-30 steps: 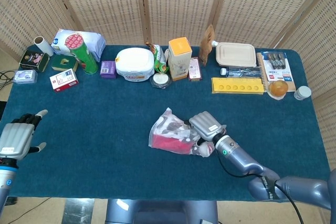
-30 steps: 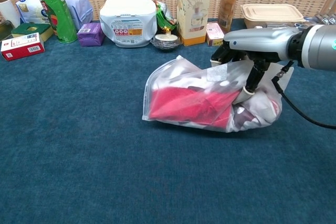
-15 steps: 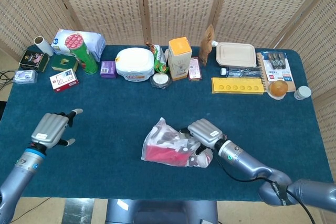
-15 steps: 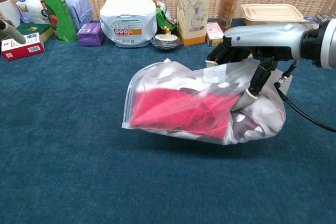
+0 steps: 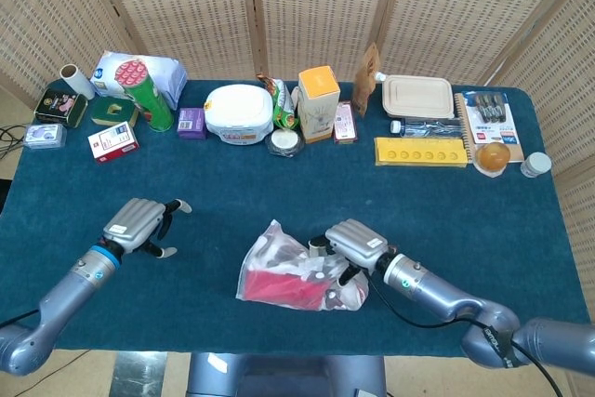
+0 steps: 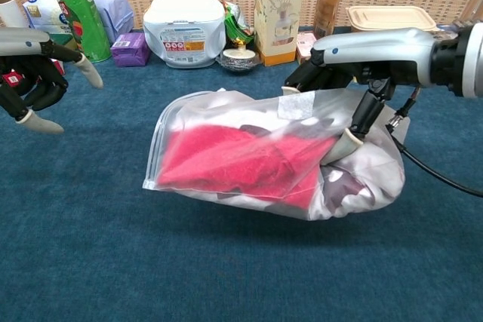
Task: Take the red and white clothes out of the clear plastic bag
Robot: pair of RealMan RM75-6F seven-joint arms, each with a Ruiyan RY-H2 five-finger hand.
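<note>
Clothes [image 6: 241,167], red with white showing around them, sit bunched inside the clear plastic bag [image 6: 219,115], which hangs just off the blue bench [image 6: 113,262] near its front edge, held up at one end only. The right hand [image 6: 362,58] has that end: its fingers [image 6: 361,122] curl down over the bag, pinching plastic and what looks like some of the white cloth underneath. The far end, with what appears to be the seam or opening, droops toward the left hand [image 6: 30,73], which is well apart from it, holding nothing, fingers loosely curled with a couple pointing out.

What worries me is that single-ended grip. If the plastic is slick, the weight of the bundle could drag the bag through those fingers and drop it. And if the right hand is pinching cloth through the plastic, pulling from the other side would likely stretch or tear the bag rather than free anything. From here I can't tell whether the mouth is sealed; if it is, the left hand has nothing to pull on.
</note>
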